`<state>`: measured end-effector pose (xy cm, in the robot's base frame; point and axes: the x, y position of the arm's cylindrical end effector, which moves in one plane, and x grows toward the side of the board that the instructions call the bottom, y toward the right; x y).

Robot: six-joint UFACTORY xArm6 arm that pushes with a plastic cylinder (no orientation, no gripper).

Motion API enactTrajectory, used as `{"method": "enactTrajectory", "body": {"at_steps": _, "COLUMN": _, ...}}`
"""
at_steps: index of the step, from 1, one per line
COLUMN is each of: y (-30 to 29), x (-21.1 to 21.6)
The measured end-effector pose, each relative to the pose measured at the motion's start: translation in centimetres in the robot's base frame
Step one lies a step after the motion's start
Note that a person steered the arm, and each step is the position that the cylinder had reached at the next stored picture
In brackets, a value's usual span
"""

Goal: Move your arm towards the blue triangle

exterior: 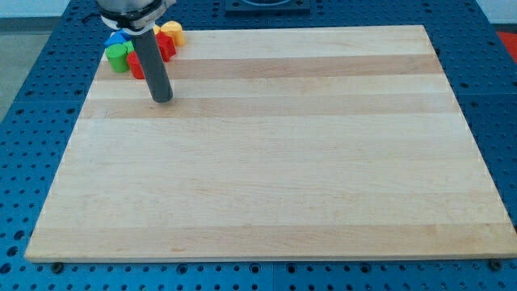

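A cluster of small blocks sits at the board's top left corner. The blue triangle (118, 39) shows as a small blue patch at the cluster's upper left, partly hidden by the arm. A green block (118, 57) lies just below it. Red blocks (166, 46) and a yellow block (172, 31) lie to its right, partly behind the rod. My tip (162, 99) rests on the wood below and right of the cluster, about a rod's length from the blue triangle. It touches no block.
The wooden board (275, 153) fills most of the view, on a blue perforated table (32, 73). The arm's dark body (129, 12) hangs over the cluster at the view's top left.
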<state>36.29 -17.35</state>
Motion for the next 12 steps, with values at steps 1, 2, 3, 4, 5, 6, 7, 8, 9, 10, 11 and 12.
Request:
{"method": "enactTrajectory", "body": {"at_steps": 1, "y": -0.6, "x": 0.0}}
{"method": "enactTrajectory", "body": {"at_steps": 2, "y": -5.0, "x": 0.0}}
{"method": "enactTrajectory", "body": {"at_steps": 3, "y": -12.9, "x": -0.4}}
{"method": "enactTrajectory", "body": {"at_steps": 4, "y": -13.1, "x": -0.5}}
{"method": "enactTrajectory", "body": {"at_steps": 5, "y": -13.2, "x": -1.1}}
{"method": "enactTrajectory", "body": {"at_steps": 6, "y": -13.1, "x": -2.9}}
{"method": "enactTrajectory", "body": {"at_steps": 7, "y": -13.1, "x": -7.8}}
{"method": "enactTrajectory", "body": {"at_steps": 8, "y": -13.1, "x": -9.9}}
{"method": "enactTrajectory", "body": {"at_steps": 9, "y": -13.2, "x": -10.4}}
{"method": "enactTrajectory", "body": {"at_steps": 10, "y": -13.1, "x": -14.0}}
{"method": "enactTrajectory", "body": {"at_steps": 11, "y": -13.2, "x": -17.1}}
{"method": "enactTrajectory", "body": {"at_steps": 12, "y": -13.1, "x": -16.8}}
